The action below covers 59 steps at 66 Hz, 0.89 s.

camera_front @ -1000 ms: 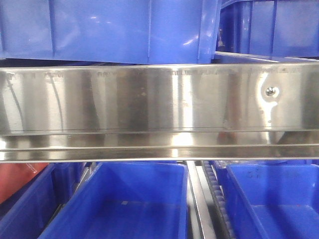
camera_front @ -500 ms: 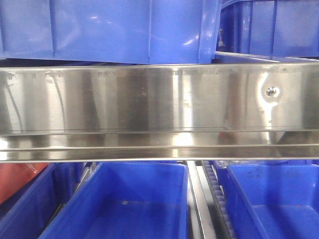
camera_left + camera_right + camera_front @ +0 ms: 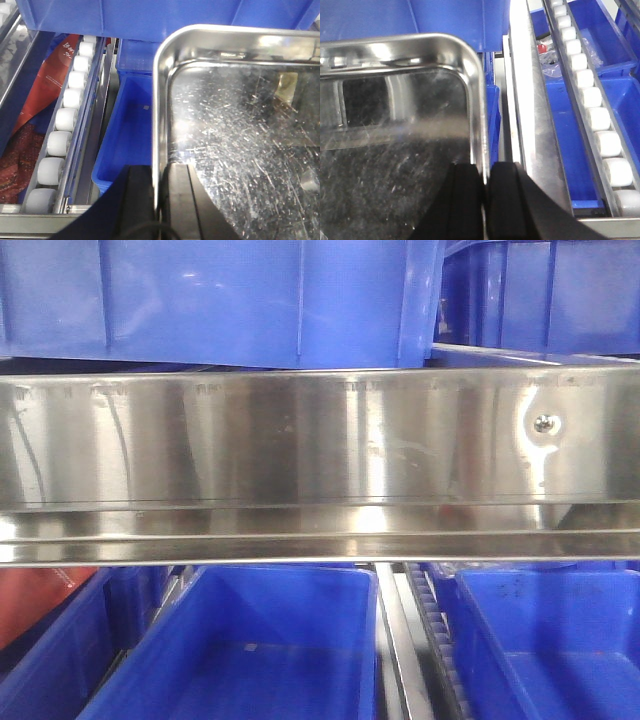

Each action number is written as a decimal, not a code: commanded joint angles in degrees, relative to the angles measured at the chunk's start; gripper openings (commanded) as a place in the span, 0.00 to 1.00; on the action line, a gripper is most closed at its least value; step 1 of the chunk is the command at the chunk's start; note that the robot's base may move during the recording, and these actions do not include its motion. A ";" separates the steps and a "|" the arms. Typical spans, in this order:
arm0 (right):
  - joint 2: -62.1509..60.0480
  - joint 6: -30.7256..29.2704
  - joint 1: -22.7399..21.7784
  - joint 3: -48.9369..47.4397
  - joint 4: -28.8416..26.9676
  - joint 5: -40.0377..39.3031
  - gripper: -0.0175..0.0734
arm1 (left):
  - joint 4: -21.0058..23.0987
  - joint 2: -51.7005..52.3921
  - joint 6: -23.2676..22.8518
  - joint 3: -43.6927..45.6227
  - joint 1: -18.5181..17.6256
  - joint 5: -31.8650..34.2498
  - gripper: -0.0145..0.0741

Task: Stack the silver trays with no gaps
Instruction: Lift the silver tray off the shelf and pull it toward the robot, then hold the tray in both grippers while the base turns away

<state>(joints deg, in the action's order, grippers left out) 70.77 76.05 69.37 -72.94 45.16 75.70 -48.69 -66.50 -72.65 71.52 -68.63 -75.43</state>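
Two black fingers (image 3: 135,197) of the left gripper (image 3: 159,200) were drawn nearly together, one outside and one inside the left rim of the silver tray (image 3: 240,140), with the thin steel lip pinched between them. We saw the right gripper (image 3: 484,197) clamped the same way on the tray's right rim, its fingers (image 3: 506,195) almost meeting around the lip. The tray was held between the two grippers, hollow side up, its scratched floor shiny and its rounded far corners in view. Below its left corner lay a lower blue bin (image 3: 131,130), and past its far rim rose the wall of an upper blue bin (image 3: 150,15). Left of the lower bin ran a track of white rollers (image 3: 65,120), and beyond that a red packet (image 3: 50,80). On the right side we noted a steel divider (image 3: 530,100) just beside the tray, then a side bin (image 3: 565,135) and a second roller track (image 3: 592,97). From the front camera we saw a steel shelf rail (image 3: 300,440) with one screw (image 3: 543,423), a top bin (image 3: 220,300) above it and a bottom bin (image 3: 260,640) beneath.
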 commanded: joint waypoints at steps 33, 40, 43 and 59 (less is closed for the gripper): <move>0.52 -0.12 1.00 -0.77 -0.51 -14.83 0.17 | 3.08 -0.80 0.42 0.02 -0.64 5.47 0.15; 0.52 -0.12 1.00 -0.77 -0.51 -14.83 0.17 | 3.08 -0.80 0.42 0.02 -0.64 5.47 0.15; 0.52 -0.12 1.00 -0.77 -0.51 -14.83 0.17 | 3.08 -0.80 0.42 0.02 -0.64 5.47 0.15; 0.52 -0.12 1.00 -0.77 -0.51 -14.83 0.17 | 2.97 -0.80 0.42 0.02 -0.64 5.47 0.15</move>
<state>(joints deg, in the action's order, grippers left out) 70.84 76.05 69.37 -72.94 45.16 75.00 -48.69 -66.50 -72.65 71.37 -68.51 -75.43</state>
